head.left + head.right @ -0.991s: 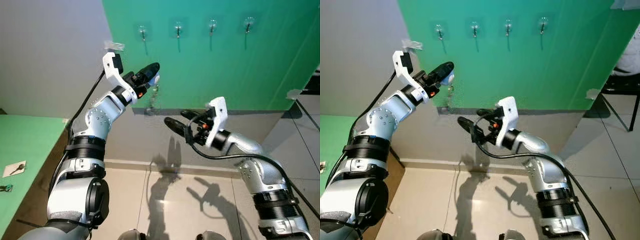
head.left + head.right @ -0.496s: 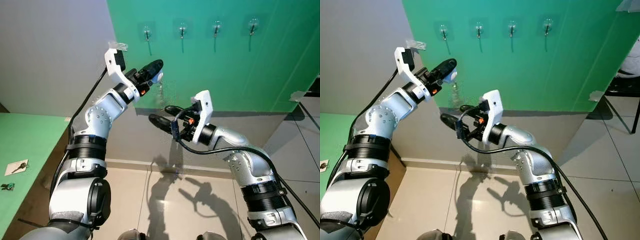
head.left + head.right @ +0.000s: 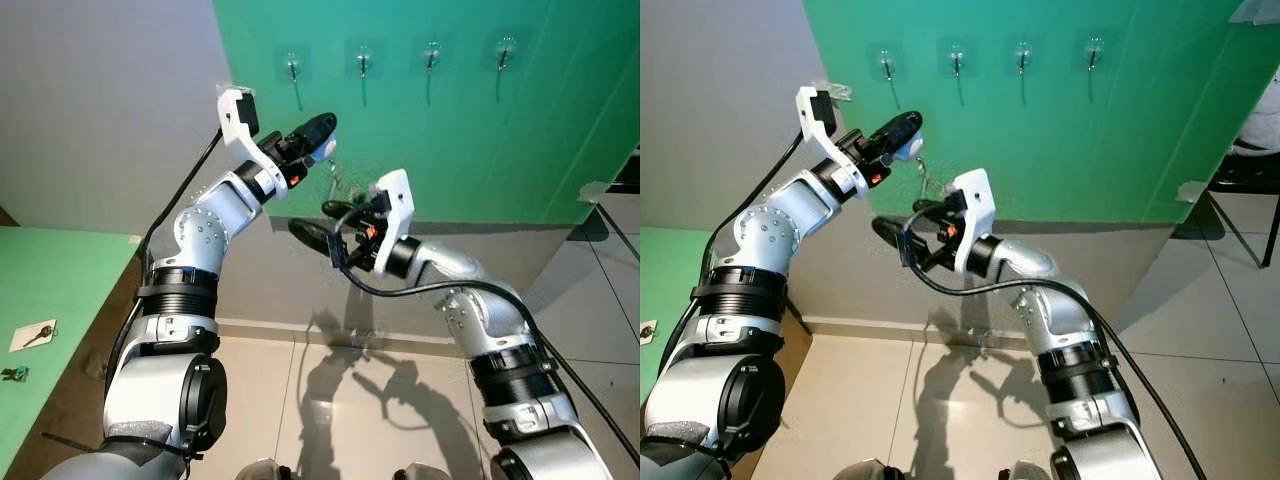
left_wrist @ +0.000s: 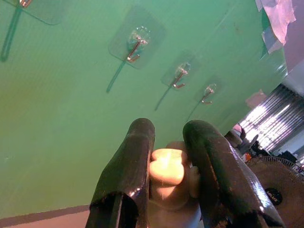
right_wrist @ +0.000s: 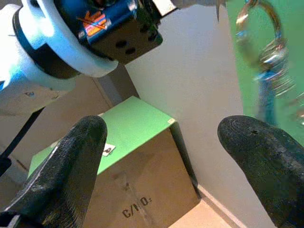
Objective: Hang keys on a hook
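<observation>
Green wall panel (image 3: 520, 130) bearing four clear-backed metal hooks (image 3: 363, 61); left gripper (image 3: 318, 127) clamping silver keys (image 3: 335, 180); right gripper (image 3: 322, 222) gaping beneath.

silvery keys (image 5: 268, 61) dangle on a ring below the 4 clear-backed hooks (image 3: 363, 62) on the green wall.

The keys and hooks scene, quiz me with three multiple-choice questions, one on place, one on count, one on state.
1. The keys hang from:
A. the left claw
B. a hook
C. the floor

2. How many hooks are on the green wall?
A. two
B. four
C. six

3. The right claw is:
A. shut on the keys
B. open, just below the keys
C. shut on a hook

Answers: 1 A, they dangle under its shut fingers; 2 B, four in a row; 3 B, its fingers are spread apart.
</observation>
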### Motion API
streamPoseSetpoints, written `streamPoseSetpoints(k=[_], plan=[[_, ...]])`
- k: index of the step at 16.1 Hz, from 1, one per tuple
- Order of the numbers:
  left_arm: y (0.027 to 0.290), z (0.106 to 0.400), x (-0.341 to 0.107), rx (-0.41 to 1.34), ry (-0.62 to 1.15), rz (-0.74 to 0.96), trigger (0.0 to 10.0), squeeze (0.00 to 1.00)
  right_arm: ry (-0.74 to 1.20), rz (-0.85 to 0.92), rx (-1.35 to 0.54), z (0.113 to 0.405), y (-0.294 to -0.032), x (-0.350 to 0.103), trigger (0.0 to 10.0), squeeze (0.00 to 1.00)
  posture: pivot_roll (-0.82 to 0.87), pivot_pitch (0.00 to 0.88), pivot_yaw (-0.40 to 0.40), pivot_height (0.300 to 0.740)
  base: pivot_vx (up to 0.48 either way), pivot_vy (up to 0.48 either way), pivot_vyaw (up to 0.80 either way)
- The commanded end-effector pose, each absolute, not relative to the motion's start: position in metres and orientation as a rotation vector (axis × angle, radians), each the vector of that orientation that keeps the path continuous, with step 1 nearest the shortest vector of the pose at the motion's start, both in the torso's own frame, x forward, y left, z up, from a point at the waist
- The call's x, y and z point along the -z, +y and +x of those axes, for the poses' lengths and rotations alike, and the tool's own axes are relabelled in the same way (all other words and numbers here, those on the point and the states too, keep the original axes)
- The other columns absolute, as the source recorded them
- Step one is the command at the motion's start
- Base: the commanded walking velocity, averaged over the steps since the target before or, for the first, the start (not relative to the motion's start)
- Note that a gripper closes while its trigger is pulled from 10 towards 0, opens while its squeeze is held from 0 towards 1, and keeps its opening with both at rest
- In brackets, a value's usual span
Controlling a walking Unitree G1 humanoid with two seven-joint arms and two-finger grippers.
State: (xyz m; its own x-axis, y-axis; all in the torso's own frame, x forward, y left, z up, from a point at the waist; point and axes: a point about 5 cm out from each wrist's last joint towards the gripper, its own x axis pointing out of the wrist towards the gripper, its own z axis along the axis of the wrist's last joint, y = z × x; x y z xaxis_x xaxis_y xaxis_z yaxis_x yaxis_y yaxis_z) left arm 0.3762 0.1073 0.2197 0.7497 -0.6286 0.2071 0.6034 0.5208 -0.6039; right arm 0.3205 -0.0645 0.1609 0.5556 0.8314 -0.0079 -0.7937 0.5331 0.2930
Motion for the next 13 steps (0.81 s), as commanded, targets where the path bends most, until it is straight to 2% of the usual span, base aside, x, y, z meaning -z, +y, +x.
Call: streamPoseSetpoints(k=[1, 13], plan=[[0.107, 0.377, -0.235, 0.757, 0.002, -0.672, 0.0, 0.0, 0.119, 0.272, -0.982, 0.325, -0.06, -0.171, 10.0, 0.0, -0.22, 0.0, 0.12, 0.736, 0.0, 0.0, 0.0], [0.105, 0.378, -0.231, 0.735, 0.024, -0.629, 0.0, 0.0, 0.006, 0.144, -0.83, 0.345, -0.061, -0.189, 10.0, 0.0, -0.22, 0.0, 0.118, 0.736, 0.0, 0.0, 0.0]])
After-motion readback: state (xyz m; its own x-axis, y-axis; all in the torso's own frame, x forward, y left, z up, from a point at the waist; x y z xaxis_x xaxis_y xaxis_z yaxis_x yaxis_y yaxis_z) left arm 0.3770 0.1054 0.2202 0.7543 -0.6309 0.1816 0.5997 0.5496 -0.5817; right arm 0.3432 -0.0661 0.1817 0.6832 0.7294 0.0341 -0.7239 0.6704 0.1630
